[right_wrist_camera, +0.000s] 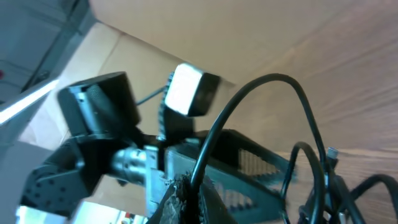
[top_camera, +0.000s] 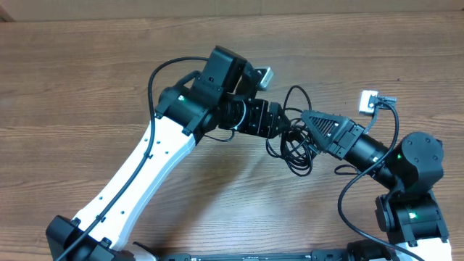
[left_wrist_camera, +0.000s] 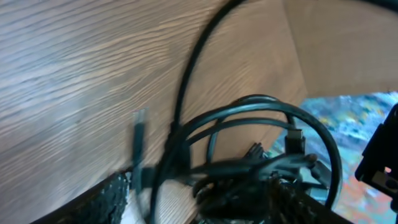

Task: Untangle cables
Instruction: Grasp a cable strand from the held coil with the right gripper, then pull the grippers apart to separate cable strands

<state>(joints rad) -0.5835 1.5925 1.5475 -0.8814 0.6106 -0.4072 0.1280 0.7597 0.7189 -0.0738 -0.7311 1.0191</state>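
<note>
The right gripper is pinched tight on one strand of the cables, which arches up from its fingertips. The left gripper is pushed into the same tangle with loops lying between its fingers, but I cannot tell whether it grips. The tangle hangs in the air above mid-table, between the two grippers.

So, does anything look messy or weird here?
Yes. The cables are bunched in one tangled clump where the left gripper and right gripper meet. Loops poke out in all directions instead of lying as separate cords.
</note>
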